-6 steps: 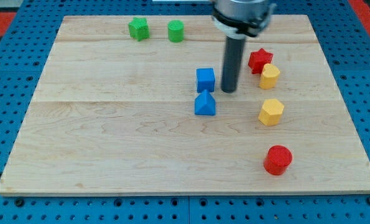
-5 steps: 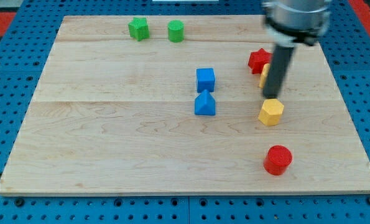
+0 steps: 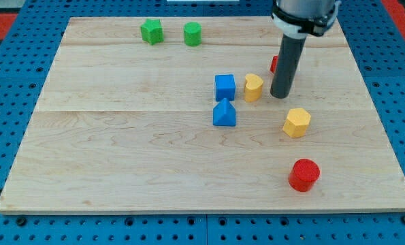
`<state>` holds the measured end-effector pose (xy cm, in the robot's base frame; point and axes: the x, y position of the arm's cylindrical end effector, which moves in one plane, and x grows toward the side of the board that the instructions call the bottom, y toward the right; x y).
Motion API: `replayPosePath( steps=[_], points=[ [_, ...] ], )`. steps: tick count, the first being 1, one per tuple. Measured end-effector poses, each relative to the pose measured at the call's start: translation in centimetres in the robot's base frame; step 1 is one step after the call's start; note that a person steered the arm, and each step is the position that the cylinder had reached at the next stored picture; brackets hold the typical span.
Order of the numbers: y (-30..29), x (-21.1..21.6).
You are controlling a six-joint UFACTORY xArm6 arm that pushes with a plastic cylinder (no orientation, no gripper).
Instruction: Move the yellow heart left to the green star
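The yellow heart [image 3: 254,87] lies near the board's middle, just right of the blue cube [image 3: 224,87]. My tip [image 3: 280,96] rests on the board a short way right of the heart, not touching it. The green star [image 3: 151,31] sits far off at the view's top left, with the green cylinder [image 3: 192,33] beside it on its right. The rod hides most of the red star [image 3: 275,64], which shows only as a sliver at its left edge.
A blue triangular block [image 3: 224,113] sits just below the blue cube. A yellow hexagon [image 3: 297,122] lies below and right of my tip. A red cylinder [image 3: 304,174] stands near the view's bottom right. The wooden board [image 3: 120,150] lies on a blue pegboard.
The rod swung right past the yellow heart, then came back left. The heart has slid left from beside the red star to beside the blue cube.
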<state>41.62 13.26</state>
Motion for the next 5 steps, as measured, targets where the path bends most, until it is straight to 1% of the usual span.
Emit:
replayPosePath(
  steps=[1,2,3,5],
  points=[
    [-1.7,0.3],
    [-7.5,-3.4],
    [-11.5,-6.2],
    [-8.1,-11.0]
  ],
)
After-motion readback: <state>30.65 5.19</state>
